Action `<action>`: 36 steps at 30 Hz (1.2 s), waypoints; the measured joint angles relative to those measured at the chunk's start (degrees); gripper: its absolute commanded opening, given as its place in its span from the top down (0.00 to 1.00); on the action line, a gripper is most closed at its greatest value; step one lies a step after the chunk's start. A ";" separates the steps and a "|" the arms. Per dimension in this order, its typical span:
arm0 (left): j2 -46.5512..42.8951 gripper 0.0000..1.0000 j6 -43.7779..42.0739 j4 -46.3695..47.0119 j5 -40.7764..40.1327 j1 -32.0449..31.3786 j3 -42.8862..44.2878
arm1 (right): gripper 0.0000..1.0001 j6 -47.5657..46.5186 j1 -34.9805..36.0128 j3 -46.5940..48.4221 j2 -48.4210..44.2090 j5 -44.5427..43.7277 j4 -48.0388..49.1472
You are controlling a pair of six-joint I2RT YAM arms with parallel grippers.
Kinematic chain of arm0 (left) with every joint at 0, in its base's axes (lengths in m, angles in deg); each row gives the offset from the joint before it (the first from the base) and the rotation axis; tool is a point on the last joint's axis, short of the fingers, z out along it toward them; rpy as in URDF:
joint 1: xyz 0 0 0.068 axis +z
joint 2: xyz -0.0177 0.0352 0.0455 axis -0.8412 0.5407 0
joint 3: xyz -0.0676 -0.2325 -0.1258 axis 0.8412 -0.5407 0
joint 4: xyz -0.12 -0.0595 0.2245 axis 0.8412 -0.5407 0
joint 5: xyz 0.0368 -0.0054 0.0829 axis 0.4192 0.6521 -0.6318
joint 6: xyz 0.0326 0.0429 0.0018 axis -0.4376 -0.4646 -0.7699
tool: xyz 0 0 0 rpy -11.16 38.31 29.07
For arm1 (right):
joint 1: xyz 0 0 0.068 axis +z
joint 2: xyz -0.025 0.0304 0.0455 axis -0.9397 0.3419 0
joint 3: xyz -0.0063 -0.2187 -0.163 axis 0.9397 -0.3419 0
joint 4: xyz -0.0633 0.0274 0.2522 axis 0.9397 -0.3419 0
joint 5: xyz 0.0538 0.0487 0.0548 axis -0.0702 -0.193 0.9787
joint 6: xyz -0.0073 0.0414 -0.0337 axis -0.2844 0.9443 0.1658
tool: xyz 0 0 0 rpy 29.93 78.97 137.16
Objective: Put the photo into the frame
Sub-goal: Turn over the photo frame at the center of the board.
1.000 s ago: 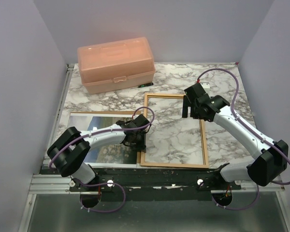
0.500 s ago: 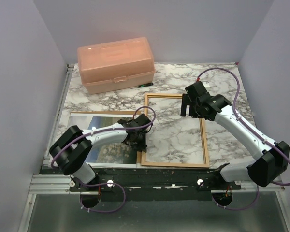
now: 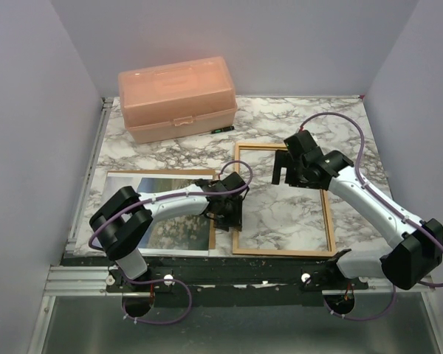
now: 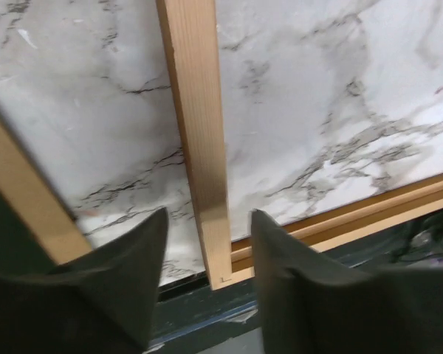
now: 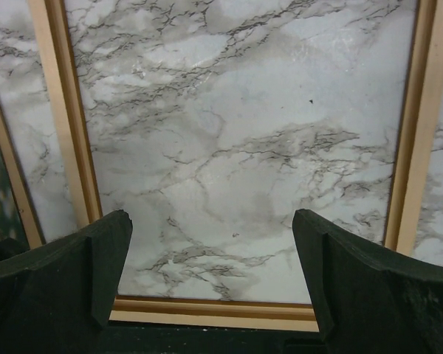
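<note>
left hand (image 4: pixel 208 219) straddles a rail of the frame (image 4: pixel 196 110), right hand (image 5: pixel 210 217) spread above it.

Left arm (image 3: pixel 170 203) stretched low toward 3 o'clock, left gripper (image 4: pixel 208 219) pointing down, fingers narrowly parted. Right arm (image 3: pixel 369 199) bent toward 10 o'clock, right gripper (image 5: pixel 210 221) spread wide, angled downward.

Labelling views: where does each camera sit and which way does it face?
Top external: above, behind the robot, looking down at the table; both arms show.
Left wrist: on left gripper, looking down; fingers straddle the frame's left rail.
Right wrist: on right gripper, looking down inside the frame; fingers wide apart.
Shared: all three show the frame.
</note>
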 measured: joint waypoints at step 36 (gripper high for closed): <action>-53.68 0.02 -3.02 1.38 7.87 15.10 -15.34 | 0.31 9.66 18.58 -1.36 25.77 16.52 16.74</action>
